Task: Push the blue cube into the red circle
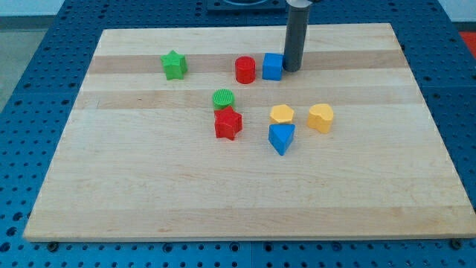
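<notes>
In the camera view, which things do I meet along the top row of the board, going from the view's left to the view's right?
Green star block → red cylinder block → blue cube block → my tip, at the cube's right side.
</notes>
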`<control>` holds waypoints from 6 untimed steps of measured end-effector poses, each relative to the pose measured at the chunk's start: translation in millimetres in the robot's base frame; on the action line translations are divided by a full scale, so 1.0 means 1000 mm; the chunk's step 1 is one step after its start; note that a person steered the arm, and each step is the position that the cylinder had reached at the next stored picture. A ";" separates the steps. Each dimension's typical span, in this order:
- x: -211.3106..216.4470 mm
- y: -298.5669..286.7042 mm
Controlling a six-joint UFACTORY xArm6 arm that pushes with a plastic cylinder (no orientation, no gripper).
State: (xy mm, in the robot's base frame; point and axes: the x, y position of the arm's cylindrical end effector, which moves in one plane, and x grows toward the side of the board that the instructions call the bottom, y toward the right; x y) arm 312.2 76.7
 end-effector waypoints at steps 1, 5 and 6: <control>0.001 -0.009; 0.015 -0.031; 0.015 -0.031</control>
